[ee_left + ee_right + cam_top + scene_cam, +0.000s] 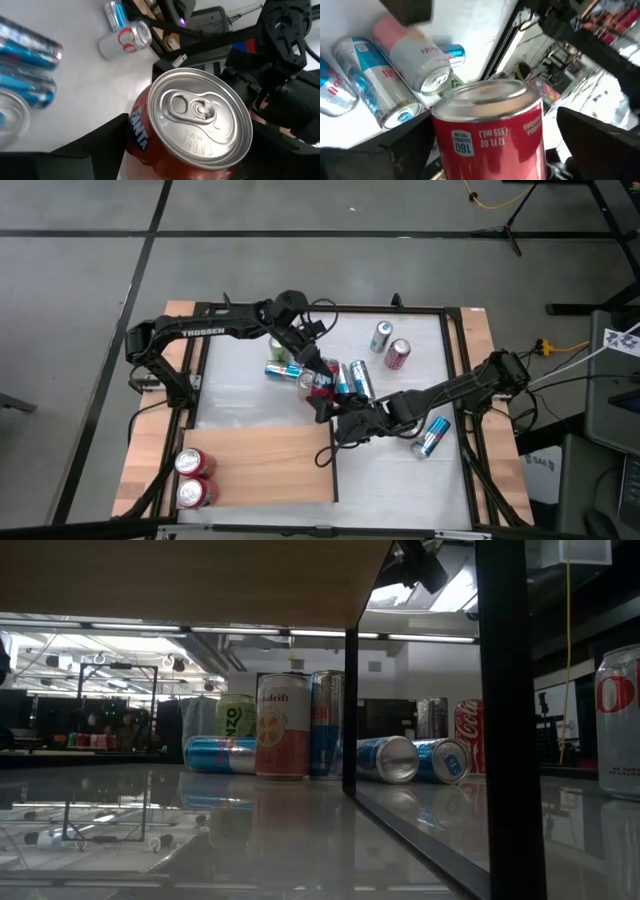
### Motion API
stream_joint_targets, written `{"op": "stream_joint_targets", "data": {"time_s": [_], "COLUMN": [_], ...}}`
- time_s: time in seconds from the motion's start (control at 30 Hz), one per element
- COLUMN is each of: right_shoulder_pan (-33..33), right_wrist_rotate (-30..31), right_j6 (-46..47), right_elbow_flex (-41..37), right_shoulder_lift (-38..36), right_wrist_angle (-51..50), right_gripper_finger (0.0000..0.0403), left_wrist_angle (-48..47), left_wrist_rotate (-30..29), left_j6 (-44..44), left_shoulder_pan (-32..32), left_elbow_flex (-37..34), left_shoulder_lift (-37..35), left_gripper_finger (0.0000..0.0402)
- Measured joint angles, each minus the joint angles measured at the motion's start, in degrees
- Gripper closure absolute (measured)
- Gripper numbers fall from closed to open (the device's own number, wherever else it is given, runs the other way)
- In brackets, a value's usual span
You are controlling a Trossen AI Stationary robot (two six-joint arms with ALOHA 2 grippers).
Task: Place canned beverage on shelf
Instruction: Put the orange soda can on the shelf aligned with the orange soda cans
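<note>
A red Fanta can [321, 388] hangs above the table's middle, between my two grippers. My left gripper [318, 377] reaches in from the far left and is shut on it. The left wrist view shows the can's top with its pull tab [195, 120]. My right gripper [335, 412] comes from the right and is open. Its fingers stand on either side of the can's bottom end [487, 130], and a gap shows beside one finger [600, 140]. The wood-grain shelf [260, 465] lies at the near left and shows overhead in the low view [180, 580]. My left gripper holds the can by its side wall [132, 135], just below the top rim, between its two fingers. The can's top faces back toward the wrist. The can is tilted and lifted clear of the table. The can itself hides the second finger.
Two red cans [193, 478] stand at the shelf's left end. Several cans lie or stand on the white table behind the grippers: blue ones [282, 370] [358, 380], a silver one [381, 337] and a red one [397, 355]. Another blue can [432, 437] lies at the right.
</note>
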Motion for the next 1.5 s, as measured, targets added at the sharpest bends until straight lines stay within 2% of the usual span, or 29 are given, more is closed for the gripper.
{"op": "stream_joint_targets", "data": {"time_s": [0.6, 0.83, 1.0, 1.17, 1.27, 1.5], "right_shoulder_pan": [0.20, 0.17, 0.25, 0.83, 1.27, 1.25], "right_wrist_rotate": [1.26, 4.13, 6.70, 10.24, 11.70, 12.51], "right_j6": [12.18, 15.94, 18.12, 18.45, 22.23, 31.49], "right_elbow_flex": [0.00, 0.00, 0.00, 0.04, 0.04, 0.06], "right_shoulder_lift": [-2.64, -3.40, -6.74, -10.25, -11.82, -13.17], "right_wrist_angle": [-0.12, -0.34, -0.42, -0.34, -0.38, -0.19], "right_gripper_finger": [0.0008, 0.0008, 0.0008, 0.0008, 0.0008, 0.0008], "left_wrist_angle": [0.99, 0.95, 0.54, -0.70, -2.64, -18.56], "left_wrist_rotate": [0.58, 1.10, 1.07, 0.16, -1.82, -14.42], "left_j6": [2.39, 2.61, 4.07, 5.22, 7.01, 14.67], "left_shoulder_pan": [3.72, 3.75, 4.03, 4.02, 3.94, 2.05], "left_elbow_flex": [0.08, 0.07, 0.02, 0.02, 0.02, 0.02], "left_shoulder_lift": [0.00, -0.09, -1.55, -6.18, -10.66, -24.90], "left_gripper_finger": [0.0097, 0.0097, 0.0097, 0.0097, 0.0097, 0.0097]}}
